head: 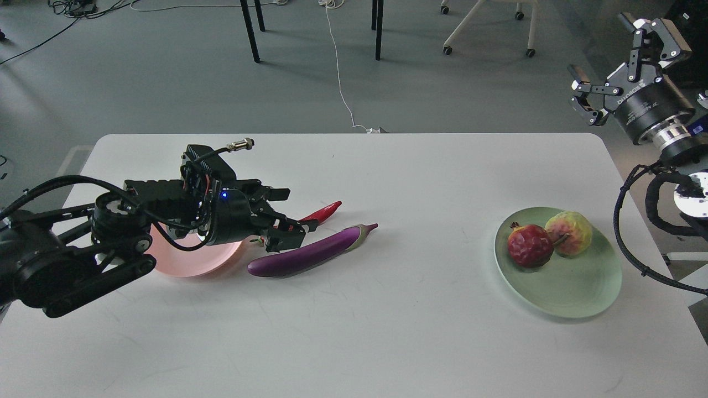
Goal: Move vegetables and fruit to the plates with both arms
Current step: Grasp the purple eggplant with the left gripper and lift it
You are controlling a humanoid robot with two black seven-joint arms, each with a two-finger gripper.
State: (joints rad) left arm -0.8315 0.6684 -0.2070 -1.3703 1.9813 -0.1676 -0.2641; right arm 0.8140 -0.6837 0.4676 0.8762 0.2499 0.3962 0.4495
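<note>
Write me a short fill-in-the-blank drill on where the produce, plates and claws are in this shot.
1. The pomegranate and the bumpy yellow-green fruit both sit on the ____ plate.
2. The eggplant lies on the table, with the ____ just behind it.
3. The ____ claw is open, low over the red chili pepper.
4. The right claw is raised beyond the table's far right corner, holding ____.

Missing words: green; red chili pepper; left; nothing

White table with pink plate, green plate, eggplant, chili.
</note>
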